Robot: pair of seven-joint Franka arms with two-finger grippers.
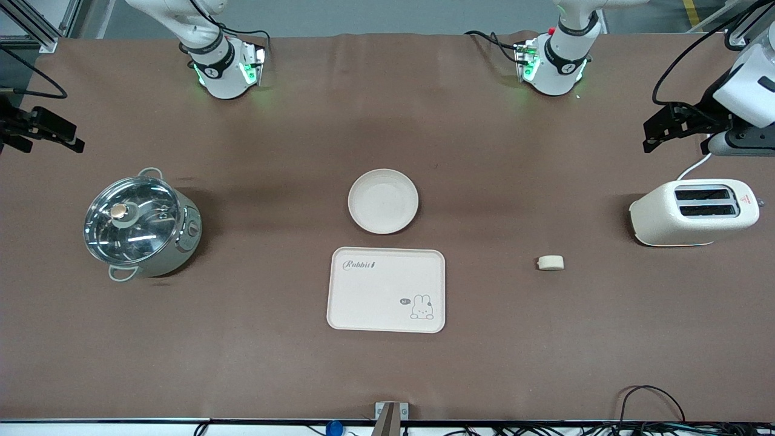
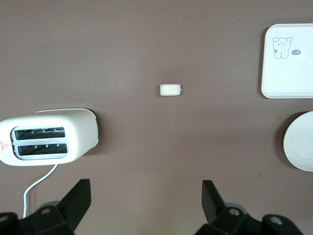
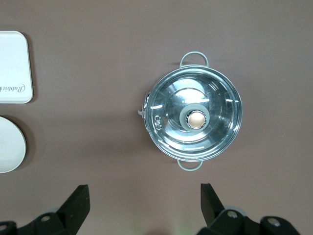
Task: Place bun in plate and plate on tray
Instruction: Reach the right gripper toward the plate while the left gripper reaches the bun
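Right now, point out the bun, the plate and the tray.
bun [image 1: 551, 262], front view, middle of its pale side.
plate [image 1: 383, 201], front view, centre of its bare well.
tray [image 1: 375, 290], front view, bare middle of its surface, between the script and the rabbit drawing.

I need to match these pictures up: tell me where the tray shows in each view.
Front view: the tray lies at mid-table, nearer the camera than the plate.
Left wrist view: the tray is cut off at the upper right edge, rabbit drawing showing.
Right wrist view: only a corner shows at the left edge, with "Rabbit" script.
Shared landmark: the plate, beside the tray in all three.
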